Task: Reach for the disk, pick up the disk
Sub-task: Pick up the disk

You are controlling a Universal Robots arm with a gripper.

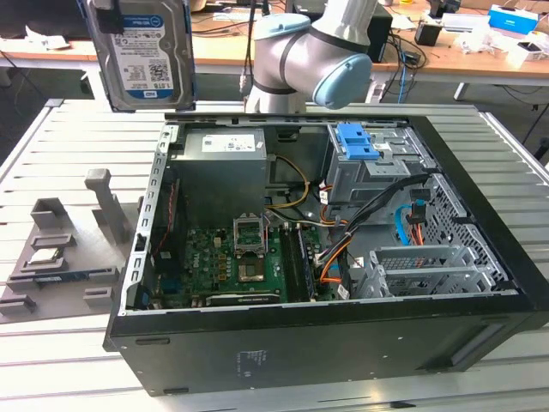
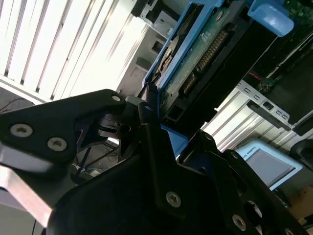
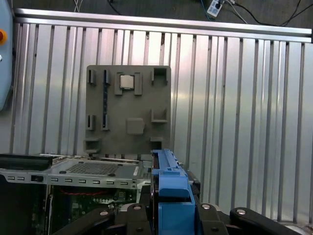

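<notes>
**A:** Where is the disk now?

**B:** The rectangular silver metal disk with the blue-and-white label (image 1: pixel 141 60) hangs high above the ribbed metal table (image 1: pixel 69 137). It is at the exterior view's left, well apart from the open black computer case (image 1: pixel 480 283).

**A:** And the end effector?

**B:** The end effector (image 3: pixel 168 215) is clenched on the disk's blue side rail. The grip seems to sit at one end, so I think you should move slowly and avoid any swing.
</notes>
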